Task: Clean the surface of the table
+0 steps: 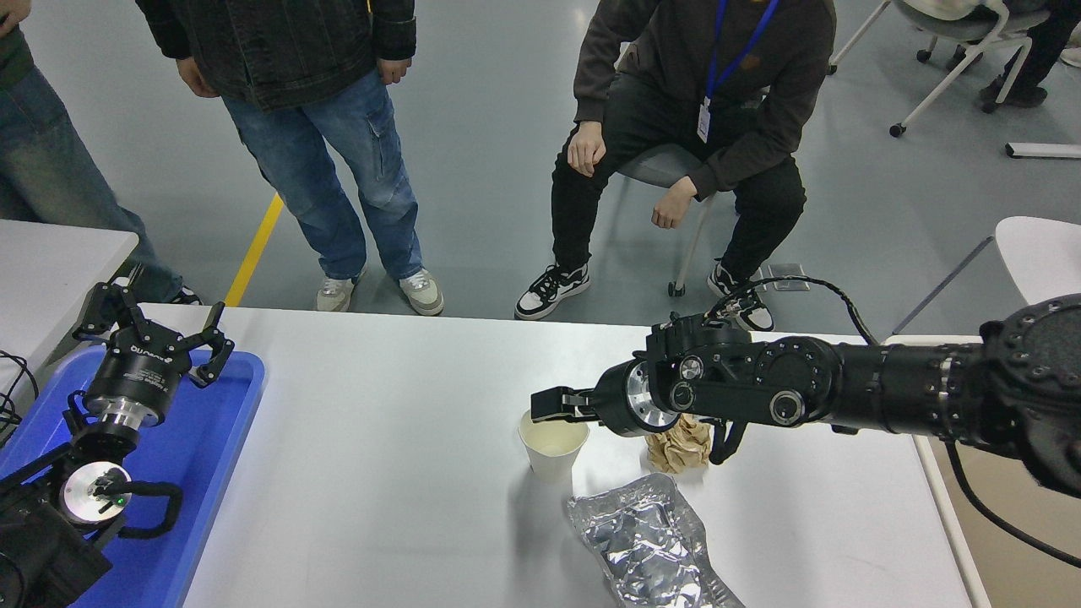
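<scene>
The white table surface (380,439) holds a white paper cup (553,452), a crumpled brown paper ball (680,447) and a crinkled silver foil bag (646,540). My right gripper (549,405) reaches in from the right and hangs just over the far rim of the upright cup. I see it edge on, so its opening is unclear. The right wrist hides the top of the paper ball. My left gripper (156,325) is parked at the lower left, open and empty, above the blue tray (211,456).
A smaller white table (51,262) stands at the far left. One person sits and others stand beyond the table's far edge. A white chair (1034,253) is at the right.
</scene>
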